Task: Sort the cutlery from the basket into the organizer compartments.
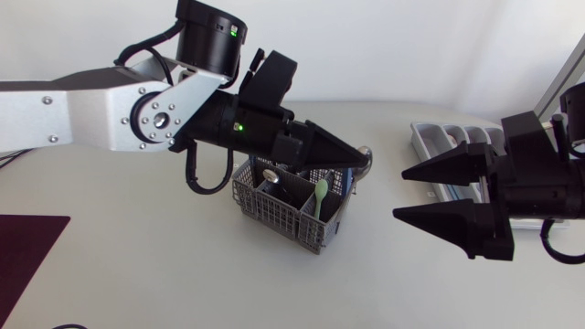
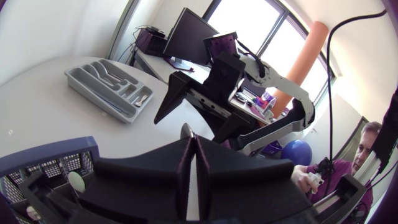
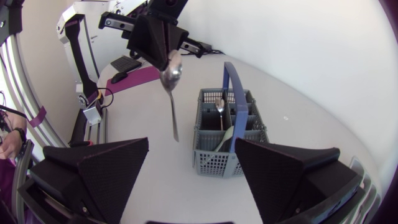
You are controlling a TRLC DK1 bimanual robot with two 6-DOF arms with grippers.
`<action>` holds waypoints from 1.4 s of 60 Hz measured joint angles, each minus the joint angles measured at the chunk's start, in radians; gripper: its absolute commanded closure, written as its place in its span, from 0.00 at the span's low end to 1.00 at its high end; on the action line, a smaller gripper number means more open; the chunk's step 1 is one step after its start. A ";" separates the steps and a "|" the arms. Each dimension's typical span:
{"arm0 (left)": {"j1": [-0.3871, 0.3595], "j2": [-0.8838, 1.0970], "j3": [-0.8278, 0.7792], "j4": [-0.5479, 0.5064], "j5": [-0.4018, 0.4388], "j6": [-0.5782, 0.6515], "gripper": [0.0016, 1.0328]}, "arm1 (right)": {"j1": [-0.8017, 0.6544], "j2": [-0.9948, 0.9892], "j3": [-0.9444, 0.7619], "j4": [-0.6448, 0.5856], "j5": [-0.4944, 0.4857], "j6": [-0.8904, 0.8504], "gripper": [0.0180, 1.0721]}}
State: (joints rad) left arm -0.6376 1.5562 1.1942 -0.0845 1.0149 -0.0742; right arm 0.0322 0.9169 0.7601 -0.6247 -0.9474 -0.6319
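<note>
My left gripper [image 1: 355, 157] hangs over the right end of the grey wire basket [image 1: 274, 212], shut on a metal spoon [image 3: 172, 78] by its bowl; the handle dangles straight down beside the basket. In the left wrist view only the spoon's bowl tip [image 2: 186, 130] shows above the closed fingers [image 2: 177, 163]. The basket [image 3: 214, 155] has a blue handle [image 3: 230, 84] and still holds a green spoon [image 1: 320, 192] and metal cutlery [image 1: 271, 174]. My right gripper [image 1: 399, 194] stands open to the right of the basket, pointing at the spoon, nothing between its fingers [image 3: 93, 171].
The grey organizer [image 2: 112, 93] lies at the table's far right, partly hidden behind my right arm [image 1: 539, 174] in the head view. A dark red mat [image 1: 23, 251] lies at the front left. Bare table spans the front.
</note>
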 measured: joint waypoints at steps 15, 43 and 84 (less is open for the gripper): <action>0.000 0.017 0.009 0.029 0.057 -0.065 0.97 | 0.092 0.027 -0.002 0.062 -0.022 0.023 0.14; -0.038 0.029 0.010 0.056 0.088 -0.110 0.97 | 0.190 0.079 -0.002 0.128 -0.056 0.093 0.47; -0.040 0.031 0.009 0.068 0.100 -0.117 0.91 | 0.195 0.074 -0.002 0.127 -0.089 0.113 0.95</action>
State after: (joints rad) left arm -0.6773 1.5871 1.2034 -0.0162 1.1152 -0.1913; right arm 0.2275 0.9909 0.7582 -0.4973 -1.0359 -0.5194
